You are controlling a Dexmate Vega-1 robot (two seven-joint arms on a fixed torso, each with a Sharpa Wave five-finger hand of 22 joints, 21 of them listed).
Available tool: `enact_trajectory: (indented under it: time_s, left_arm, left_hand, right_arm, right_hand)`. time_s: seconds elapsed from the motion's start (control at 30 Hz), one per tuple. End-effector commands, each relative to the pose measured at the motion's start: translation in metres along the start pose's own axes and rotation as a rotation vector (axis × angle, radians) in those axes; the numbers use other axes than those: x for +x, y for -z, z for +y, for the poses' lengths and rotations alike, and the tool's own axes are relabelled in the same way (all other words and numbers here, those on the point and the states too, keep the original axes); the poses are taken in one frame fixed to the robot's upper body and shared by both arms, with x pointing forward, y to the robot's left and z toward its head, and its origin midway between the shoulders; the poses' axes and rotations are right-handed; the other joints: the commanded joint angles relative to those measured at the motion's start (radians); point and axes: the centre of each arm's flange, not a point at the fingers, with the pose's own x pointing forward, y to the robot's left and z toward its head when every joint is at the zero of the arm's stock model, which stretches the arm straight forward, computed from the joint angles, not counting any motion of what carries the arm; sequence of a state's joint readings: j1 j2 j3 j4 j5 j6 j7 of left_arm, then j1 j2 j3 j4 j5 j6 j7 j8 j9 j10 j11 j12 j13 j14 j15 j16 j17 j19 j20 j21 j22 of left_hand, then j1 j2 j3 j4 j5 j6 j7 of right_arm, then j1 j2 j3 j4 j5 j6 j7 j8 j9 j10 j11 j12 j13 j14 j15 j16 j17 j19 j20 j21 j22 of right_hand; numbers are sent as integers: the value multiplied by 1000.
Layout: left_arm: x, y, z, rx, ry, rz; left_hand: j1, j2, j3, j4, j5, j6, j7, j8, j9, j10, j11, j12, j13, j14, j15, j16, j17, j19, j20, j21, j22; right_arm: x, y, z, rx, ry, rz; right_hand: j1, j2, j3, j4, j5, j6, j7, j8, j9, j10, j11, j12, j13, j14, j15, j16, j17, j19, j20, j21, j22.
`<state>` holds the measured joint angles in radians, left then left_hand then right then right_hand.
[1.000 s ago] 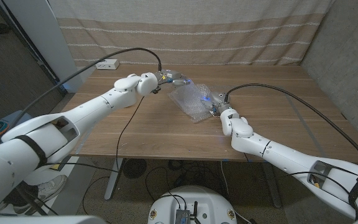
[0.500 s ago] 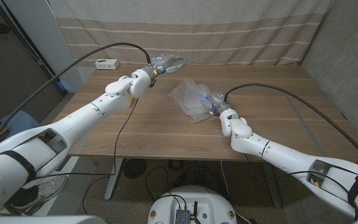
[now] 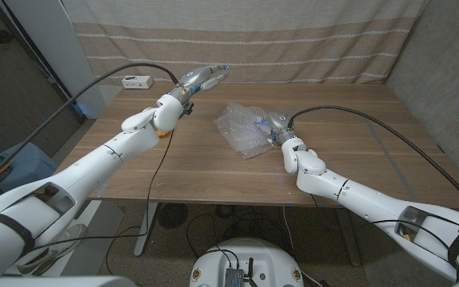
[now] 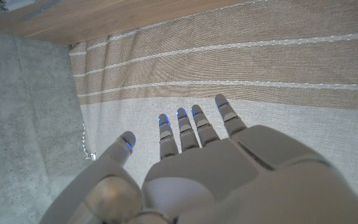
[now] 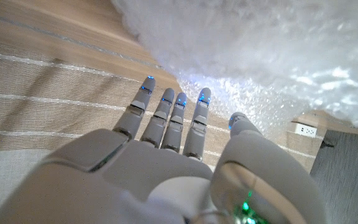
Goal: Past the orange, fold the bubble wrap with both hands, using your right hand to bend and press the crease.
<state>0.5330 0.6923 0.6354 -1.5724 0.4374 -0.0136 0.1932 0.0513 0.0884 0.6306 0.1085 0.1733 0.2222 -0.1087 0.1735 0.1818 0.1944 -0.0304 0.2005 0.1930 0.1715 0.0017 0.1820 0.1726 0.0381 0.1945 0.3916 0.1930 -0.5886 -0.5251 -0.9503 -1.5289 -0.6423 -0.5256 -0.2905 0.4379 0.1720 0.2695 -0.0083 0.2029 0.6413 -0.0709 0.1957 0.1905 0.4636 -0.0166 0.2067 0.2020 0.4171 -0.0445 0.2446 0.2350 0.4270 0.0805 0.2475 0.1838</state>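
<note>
A crumpled sheet of clear bubble wrap (image 3: pixel 244 129) lies on the wooden table (image 3: pixel 357 119), right of centre. My right hand (image 3: pixel 275 126) sits at its right edge; in the right wrist view its fingers (image 5: pixel 166 115) stretch straight toward the bubble wrap (image 5: pixel 260 43) and grip nothing. My left hand (image 3: pixel 202 78) hangs in the air behind and left of the wrap, fingers (image 4: pixel 191 127) spread and empty, facing the curtain. A sliver of the orange (image 3: pixel 163 134) peeks out under my left forearm.
A white power strip (image 3: pixel 136 80) lies at the table's back left corner. A striped beige curtain (image 3: pixel 293 40) hangs right behind the table. Black cables trail over the table from both wrists.
My left hand has risen higher behind and left of the bubble wrap and swung up toward the curtain. The wrap has settled flatter. My right hand has stayed at the wrap's right edge.
</note>
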Motion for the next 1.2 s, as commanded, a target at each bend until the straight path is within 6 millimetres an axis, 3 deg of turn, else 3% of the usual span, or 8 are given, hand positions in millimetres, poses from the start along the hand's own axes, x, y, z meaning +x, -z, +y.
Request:
enact_trajectory:
  time_s: [0.03,0.23,0.53,0.67,0.77,0.9,1.2]
  left_arm:
    - [-21,14,1,-135,-26,36]
    - [-27,20,1,-189,-30,51]
    - [-38,36,0,-370,-40,62]
    - [-43,42,-3,-455,-45,66]
    - [-47,45,-4,-504,-47,70]
    - [-53,49,-5,-570,-46,70]
    - [-61,57,-11,-682,-53,76]
  left_hand:
    - [12,19,3,-4,1,-8,-1,5,1,2,3,4,5,5,0,5,1,1,3,4,4]
    - [13,19,6,-6,1,-16,-5,4,1,-3,6,3,5,3,1,4,2,1,4,3,4]
    - [15,17,8,-10,0,-33,-8,2,0,-17,15,-1,4,-4,6,1,2,1,6,2,5]
    - [16,15,9,-12,0,-37,-6,2,0,-22,15,-2,4,-9,9,0,2,1,5,1,5]
    - [16,14,10,-14,0,-43,-3,1,0,-24,18,-2,4,-10,10,-1,2,1,5,1,5]
    - [17,11,10,-17,0,-53,-8,1,0,-38,20,-6,4,-20,14,-3,2,1,5,-1,6]
    - [17,9,11,-20,0,-62,-13,2,-1,-49,21,-7,4,-33,13,-5,2,1,2,-2,6]
  right_arm:
    - [-1,-2,-40,146,248,-54]
    - [-2,0,-48,216,288,-71]
    - [-1,11,-62,514,289,-111]
    - [1,17,-66,626,291,-119]
    - [1,21,-67,696,296,-121]
    - [3,23,-68,767,288,-141]
    - [7,33,-73,915,254,-190]
  right_hand:
    - [-11,-19,-2,8,-12,-31,-8,-10,3,-23,1,-10,5,-16,-38,-6,7,3,8,-5,2]
    - [-19,-24,-4,10,-15,-43,-12,-11,3,-28,1,-11,6,-19,-39,-6,8,3,10,-7,2]
    - [-23,-25,-3,9,-16,-48,-3,-10,3,-27,4,-9,6,-23,-31,-8,8,-1,14,-10,2]
    - [-20,-30,0,3,-16,-55,2,-11,3,-34,12,-11,6,-27,-24,-12,6,-4,18,-12,2]
    - [-13,-34,5,-6,-16,-62,14,-11,3,-35,15,-10,6,-25,-18,-13,3,3,37,-10,2]
    - [-11,-38,7,-12,-16,-63,22,-9,3,-32,29,-8,6,-18,-9,-11,2,10,36,-9,2]
    - [-6,-46,9,-22,-17,-64,30,-7,3,-29,33,-6,6,-19,1,-13,-1,4,35,-13,2]
